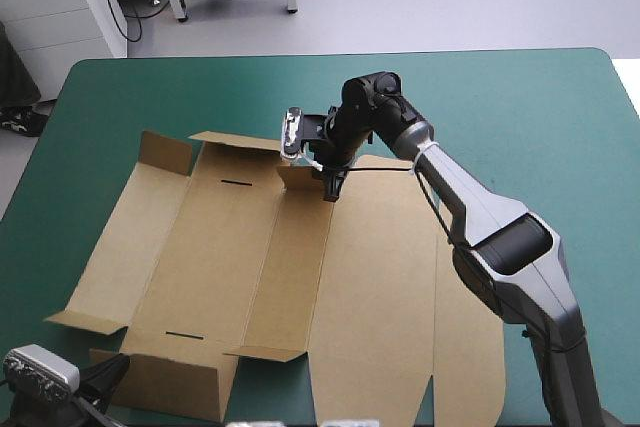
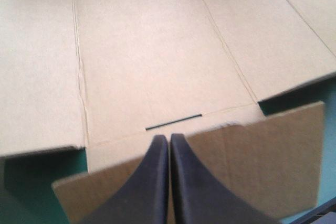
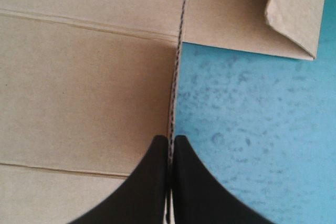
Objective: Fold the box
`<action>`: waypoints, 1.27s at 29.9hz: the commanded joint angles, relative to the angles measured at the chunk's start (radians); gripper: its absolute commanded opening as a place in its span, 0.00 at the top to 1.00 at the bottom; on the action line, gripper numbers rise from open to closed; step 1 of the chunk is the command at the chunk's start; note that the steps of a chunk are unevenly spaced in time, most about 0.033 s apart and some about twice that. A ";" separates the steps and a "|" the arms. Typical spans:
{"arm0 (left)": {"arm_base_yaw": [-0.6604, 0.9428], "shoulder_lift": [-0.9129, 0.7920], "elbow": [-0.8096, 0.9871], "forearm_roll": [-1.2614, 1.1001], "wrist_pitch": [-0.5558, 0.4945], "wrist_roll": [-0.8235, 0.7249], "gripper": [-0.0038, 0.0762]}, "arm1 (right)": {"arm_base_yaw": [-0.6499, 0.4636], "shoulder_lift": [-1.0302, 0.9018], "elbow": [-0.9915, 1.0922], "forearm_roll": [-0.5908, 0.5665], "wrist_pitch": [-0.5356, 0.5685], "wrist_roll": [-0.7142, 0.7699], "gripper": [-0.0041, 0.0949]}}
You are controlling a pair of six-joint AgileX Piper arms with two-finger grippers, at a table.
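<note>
The brown box [image 1: 260, 257] lies as a cut sheet on the teal-green table, mostly flat, with several flaps lifted. At its far edge my right gripper [image 1: 330, 192] points down. In the right wrist view this gripper [image 3: 170, 140] is shut on the box, with the board's corrugated edge [image 3: 178, 66] running out from between the black fingers. My left gripper [image 1: 112, 375] is at the near left corner, beside a raised near flap [image 1: 175, 387]. In the left wrist view this gripper [image 2: 169, 139] is shut, its tips at the top edge of that flap [image 2: 252, 156]. A slot [image 2: 173, 121] lies just beyond.
The bare teal-green cover [image 1: 520, 117] stretches to the right of the box and beyond it to the table's far edge. A small folded-over corner flap [image 3: 294, 14] sits ahead of the right gripper. Raised side flaps [image 1: 165, 152] stand at the box's far left.
</note>
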 commanded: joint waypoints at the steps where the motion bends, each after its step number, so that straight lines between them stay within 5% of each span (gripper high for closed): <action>1: -0.003 -0.004 -0.021 0.000 -0.066 0.002 0.96 | 0.006 -0.080 -0.030 0.024 0.019 -0.021 0.98; 13: -0.003 -0.004 -0.021 0.000 -0.066 0.002 0.96 | 0.006 -0.089 -0.030 0.022 -0.036 -0.018 0.93; 22: -0.003 -0.004 -0.021 0.000 -0.066 0.002 0.96 | 0.004 -0.096 -0.038 0.010 0.017 0.005 0.44; 38: -0.003 -0.004 -0.021 0.000 -0.066 0.002 0.96 | -0.108 -0.419 -0.110 -0.182 0.019 0.468 0.44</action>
